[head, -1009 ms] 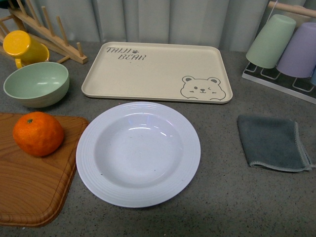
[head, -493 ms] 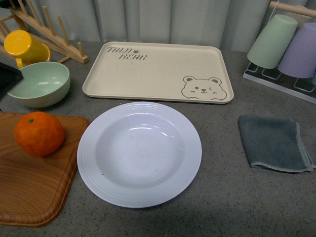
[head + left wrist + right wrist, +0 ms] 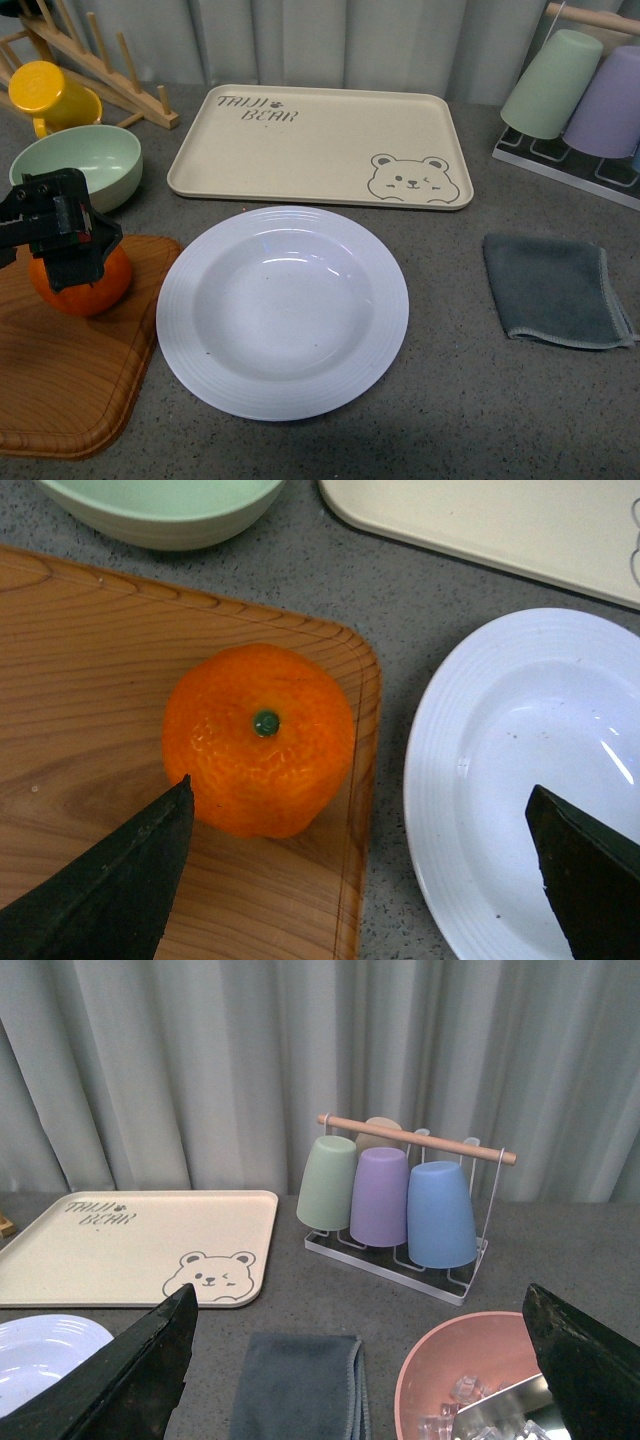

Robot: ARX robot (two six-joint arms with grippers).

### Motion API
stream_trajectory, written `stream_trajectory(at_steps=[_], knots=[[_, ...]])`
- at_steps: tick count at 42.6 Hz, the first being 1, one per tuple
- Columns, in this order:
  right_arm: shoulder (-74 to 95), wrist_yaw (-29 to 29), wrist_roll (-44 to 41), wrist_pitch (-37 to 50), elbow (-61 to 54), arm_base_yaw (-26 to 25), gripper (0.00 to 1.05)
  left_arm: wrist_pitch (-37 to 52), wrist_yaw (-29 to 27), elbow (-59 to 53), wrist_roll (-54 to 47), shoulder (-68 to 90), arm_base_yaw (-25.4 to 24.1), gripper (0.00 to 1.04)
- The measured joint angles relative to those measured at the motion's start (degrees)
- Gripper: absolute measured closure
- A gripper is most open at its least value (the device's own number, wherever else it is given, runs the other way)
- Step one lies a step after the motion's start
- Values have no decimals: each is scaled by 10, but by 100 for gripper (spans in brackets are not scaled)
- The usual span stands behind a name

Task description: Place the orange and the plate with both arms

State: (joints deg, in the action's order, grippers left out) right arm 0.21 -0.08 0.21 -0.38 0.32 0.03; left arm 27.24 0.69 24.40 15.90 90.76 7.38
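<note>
Bright orange mandarin (image 3: pixel 258 740), white ribbed plate (image 3: pixel 282 310), black hand (image 3: pixel 66 232)

The left gripper (image 3: pixel 72 250) hides the top of the orange (image 3: pixel 100 288) — the wooden board (image 3: pixel 60 385) runs past the frame's edge.

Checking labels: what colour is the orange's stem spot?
Green, on the orange; best in left wrist view.

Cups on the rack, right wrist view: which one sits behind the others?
The beige cup, only its top peeking out behind the green cup and purple cup; the blue cup shares their front row.
</note>
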Motion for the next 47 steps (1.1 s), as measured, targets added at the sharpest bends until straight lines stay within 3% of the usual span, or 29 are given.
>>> stream_trajectory(at_steps=[45,47], knots=[[0,0,0,0,0,0,9,58,2,55,-22,152,-53,7],[0,0,0,0,0,0,9,58,2,57,-22,156,-54,12]])
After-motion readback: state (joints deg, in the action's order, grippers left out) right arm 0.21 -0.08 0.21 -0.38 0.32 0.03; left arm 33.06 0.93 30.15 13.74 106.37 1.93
